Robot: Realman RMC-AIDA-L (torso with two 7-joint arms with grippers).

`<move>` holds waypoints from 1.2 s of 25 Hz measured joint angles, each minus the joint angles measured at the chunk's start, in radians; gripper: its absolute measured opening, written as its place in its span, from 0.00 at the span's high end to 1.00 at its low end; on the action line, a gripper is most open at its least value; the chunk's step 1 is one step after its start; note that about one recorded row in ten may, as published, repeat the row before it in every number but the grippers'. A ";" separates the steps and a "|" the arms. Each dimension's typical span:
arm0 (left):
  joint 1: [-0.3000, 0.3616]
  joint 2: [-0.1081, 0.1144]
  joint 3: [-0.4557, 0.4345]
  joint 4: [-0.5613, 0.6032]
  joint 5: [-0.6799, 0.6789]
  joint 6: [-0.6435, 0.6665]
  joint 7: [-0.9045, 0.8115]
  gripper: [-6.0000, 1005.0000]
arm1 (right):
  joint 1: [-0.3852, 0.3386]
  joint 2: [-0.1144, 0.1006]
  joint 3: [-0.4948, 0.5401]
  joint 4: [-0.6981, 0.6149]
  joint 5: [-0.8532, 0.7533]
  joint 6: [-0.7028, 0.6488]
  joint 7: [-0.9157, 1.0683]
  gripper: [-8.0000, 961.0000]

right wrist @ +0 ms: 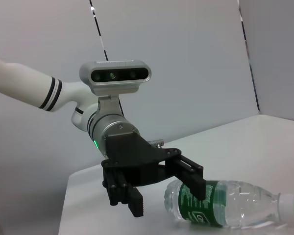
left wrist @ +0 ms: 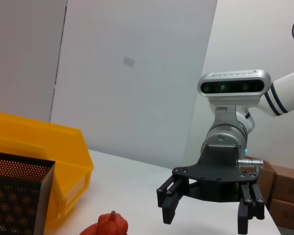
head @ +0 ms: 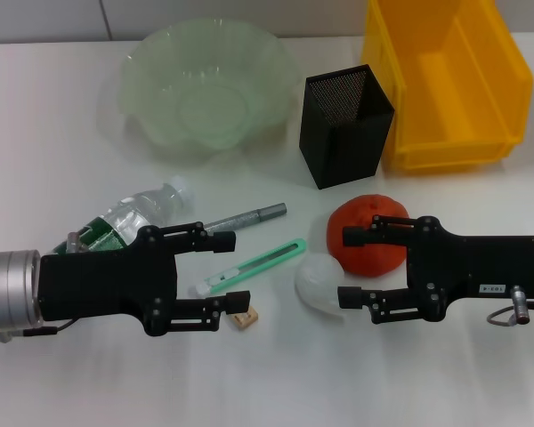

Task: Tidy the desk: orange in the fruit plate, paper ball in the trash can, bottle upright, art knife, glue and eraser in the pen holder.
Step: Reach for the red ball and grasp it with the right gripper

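The clear bottle point(head: 135, 213) point(right wrist: 235, 206) with a green label lies on its side, partly under my left gripper point(head: 233, 271) point(right wrist: 165, 196), which hangs open over the green art knife point(head: 249, 267). A grey glue stick point(head: 247, 216) lies just beyond it. The small tan eraser point(head: 244, 318) sits by the near finger. My right gripper point(head: 345, 267) point(left wrist: 206, 220) is open, its near finger just short of the white paper ball point(head: 317, 283). The orange point(head: 367, 233) point(left wrist: 108, 226) is right under its far finger. Farther back stand the green fruit plate point(head: 151, 62), black mesh pen holder point(head: 345, 124) point(left wrist: 14, 196) and yellow trash can point(head: 445, 80) point(left wrist: 44, 147).
The fruit plate, pen holder and yellow bin line the far side of the white desk. The bin sits close against the pen holder's right side. Both grippers face each other over the small items at mid-desk.
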State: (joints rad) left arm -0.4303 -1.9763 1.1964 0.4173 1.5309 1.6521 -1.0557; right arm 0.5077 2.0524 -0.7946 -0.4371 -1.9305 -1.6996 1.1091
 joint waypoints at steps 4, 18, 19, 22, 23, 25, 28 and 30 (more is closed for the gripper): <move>-0.003 -0.001 0.000 0.000 0.000 0.000 0.001 0.23 | 0.000 0.000 -0.001 0.000 -0.001 0.000 0.000 0.14; -0.003 -0.001 0.000 0.000 0.000 0.002 -0.004 0.24 | 0.002 0.000 -0.002 0.000 -0.002 0.000 0.000 0.14; -0.002 -0.001 0.000 0.000 0.000 0.003 -0.004 0.24 | 0.001 0.000 -0.002 0.000 -0.002 0.000 0.000 0.14; -0.002 -0.001 0.000 0.000 0.000 0.003 -0.004 0.24 | -0.001 0.000 -0.001 0.000 -0.002 0.000 0.000 0.14; -0.002 -0.001 0.000 0.000 0.000 0.003 -0.004 0.24 | -0.002 0.001 -0.002 0.000 -0.002 0.000 0.000 0.14; -0.001 -0.001 0.000 0.000 0.000 0.008 -0.003 0.24 | -0.003 0.001 -0.002 0.000 -0.002 0.000 0.000 0.14; -0.001 -0.001 0.000 0.000 0.000 0.009 -0.002 0.25 | -0.004 0.002 -0.001 0.000 -0.002 0.000 0.000 0.14; -0.001 -0.001 0.000 0.000 0.000 0.010 -0.002 0.25 | -0.005 0.002 -0.001 0.000 -0.002 0.000 0.000 0.14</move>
State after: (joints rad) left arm -0.4310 -1.9771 1.1965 0.4172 1.5309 1.6617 -1.0576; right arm 0.5030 2.0545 -0.7961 -0.4372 -1.9329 -1.6996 1.1091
